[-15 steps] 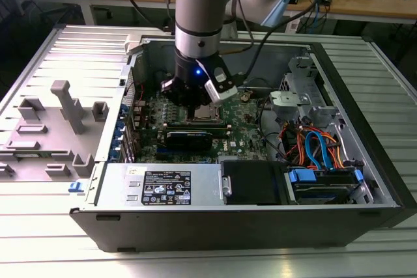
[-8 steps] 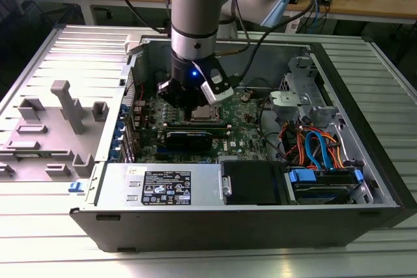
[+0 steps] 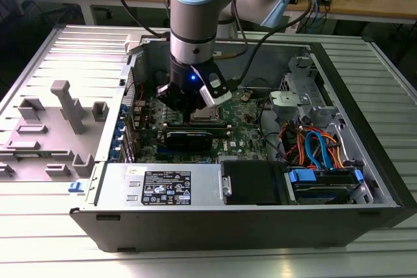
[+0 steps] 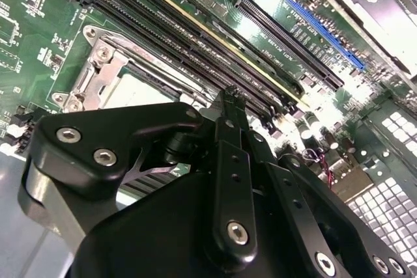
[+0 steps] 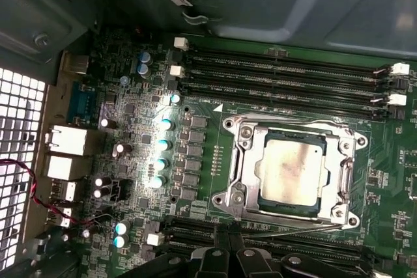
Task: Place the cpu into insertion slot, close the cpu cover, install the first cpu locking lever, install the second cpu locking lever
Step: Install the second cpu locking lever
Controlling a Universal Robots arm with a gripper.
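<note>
While the gripper [image 3: 190, 110] hangs low inside the open computer case [image 3: 365, 154], its fingers [image 4: 231, 105] appear pressed together, pinching nothing visible. Motherboard [image 5: 130, 96]: green, with memory slots [image 5: 280, 76] at 12 o'clock of the insertion slot [image 5: 236, 161]. Cpu [image 5: 290, 170]: seated in that slot, the cpu cover [image 5: 345, 174] closed around it. A thin lever [image 5: 287, 231] lies along the slot's edge nearest the gripper.

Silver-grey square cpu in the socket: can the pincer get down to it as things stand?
Probably yes. In the first wrist view the silver-grey square cpu lies in its socket with the thin silver metal cover frame around it and nothing across its top; the pincer sits just beside the socket.
</note>
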